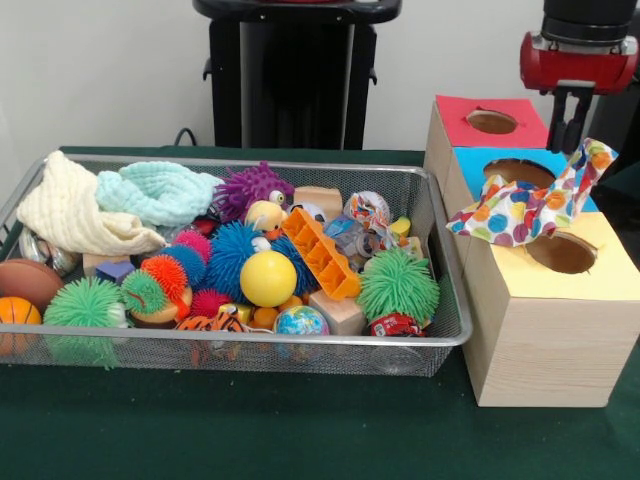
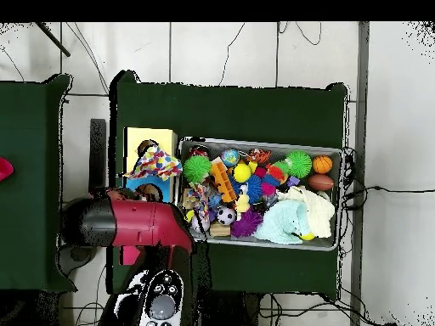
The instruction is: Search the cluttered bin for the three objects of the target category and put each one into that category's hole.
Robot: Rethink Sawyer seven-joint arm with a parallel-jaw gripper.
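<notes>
On the green table (image 1: pixel 250 430), my gripper (image 1: pixel 590 155) is clamped on a polka-dot cloth (image 1: pixel 520 208), which trails down and sideways from my fingers over the yellow-surround hole (image 1: pixel 562 252), beside the wire bin (image 1: pixel 440 330).

The silver wire-mesh bin (image 1: pixel 440 215) lies lengthwise across the green table, crammed with toys. 1 polka-dot cloth (image 1: pixel 525 205) drapes beside the yellow-surround hole (image 1: pixel 562 252), at the table's right edge in the front view.
</notes>
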